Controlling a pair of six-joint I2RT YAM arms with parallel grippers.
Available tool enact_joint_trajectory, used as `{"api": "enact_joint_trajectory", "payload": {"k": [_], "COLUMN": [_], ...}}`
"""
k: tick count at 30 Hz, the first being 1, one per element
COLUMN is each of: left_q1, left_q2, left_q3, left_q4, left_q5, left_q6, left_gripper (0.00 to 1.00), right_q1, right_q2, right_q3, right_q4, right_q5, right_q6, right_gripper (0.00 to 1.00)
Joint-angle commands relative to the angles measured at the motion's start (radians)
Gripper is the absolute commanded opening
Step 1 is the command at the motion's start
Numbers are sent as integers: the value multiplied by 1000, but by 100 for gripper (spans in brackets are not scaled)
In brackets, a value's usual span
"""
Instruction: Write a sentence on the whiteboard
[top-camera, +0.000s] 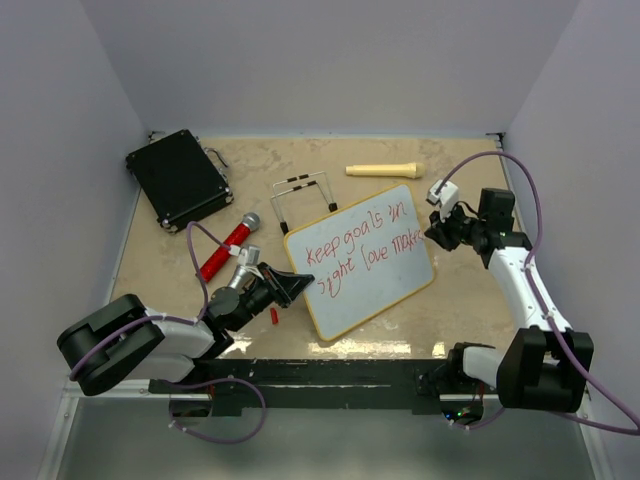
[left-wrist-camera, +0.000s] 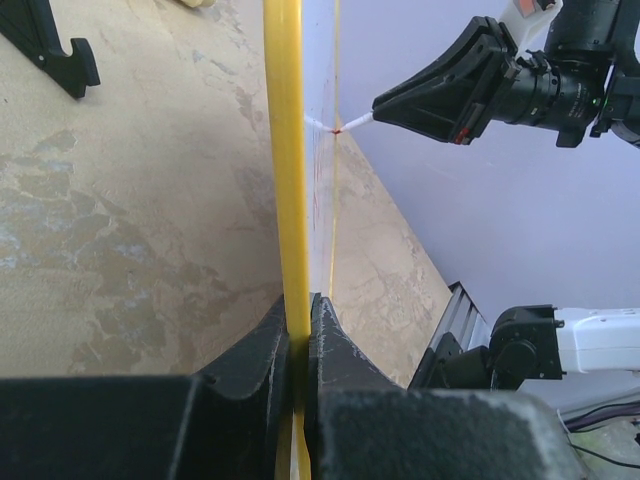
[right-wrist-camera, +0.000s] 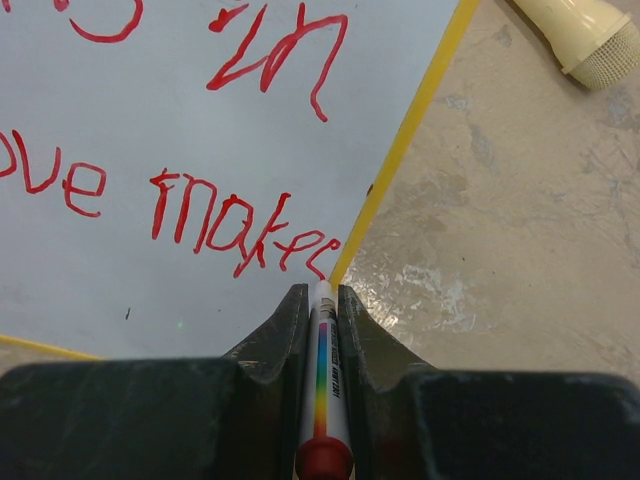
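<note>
Whiteboard (top-camera: 372, 292) was held angled above mid table (top-camera: 150, 265). Red sentence (top-camera: 360, 250) read "Keep goals in / sight love makes". Left gripper (top-camera: 292, 286) pinched its yellow frame. Right gripper (right-wrist-camera: 320, 300) clamped marker (right-wrist-camera: 322, 370), tip beside the last letter. Rainbow label print unreadable.

Soft, even overhead light fills the scene; shadows on the tabletop (top-camera: 455, 315) are faint and short. The whiteboard (top-camera: 365, 265) carries only a mild sheen. Close up, the left tool (left-wrist-camera: 300, 315) and right tool (right-wrist-camera: 320, 300) look dark and slightly soft; the marker (right-wrist-camera: 322, 370) label blurs.
</note>
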Motion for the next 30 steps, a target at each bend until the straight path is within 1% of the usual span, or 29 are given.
{"api": "enact_joint_trajectory", "payload": {"k": [1,7,12,15,23,25,26,27,29,30], "left_q1": [-1,-1,-2,-2,8,13,14,18,30,36], "left_q2": [-11,-11,-9,-11,-26,-57,-72,-108,-152,-200], "left_q3": [-58,-58,-58,-56,-58,-56,-29,-14,10,39], "left_q4": [56,53,44,36,14,-19,-41,-94,-168,-256], "left_q5": [48,48,45,40,39,43,43,42,45,50], "left_q6": [85,85,86,86,111,131,155,169,212,224], "left_gripper": [0,0,0,0,0,0,0,0,0,0], "right_q1": [4,4,2,4,2,2,2,1,-11,-22], "right_q2": [31,42,2,-46,-256,-279,-294,-320,-357,-392], "right_q3": [18,27,41,65,189,185,156,136,79,67], "right_q4": [-18,-68,-76,-99,-205,-196,-165,-141,-98,-99], "right_q5": [7,-59,-127,-167,-209,-255,-275,-318,-347,-356], "right_q6": [-16,-61,-61,-59,-7,22,60,82,96,87], "right_gripper": [0,0,0,0,0,0,0,0,0,0]}}
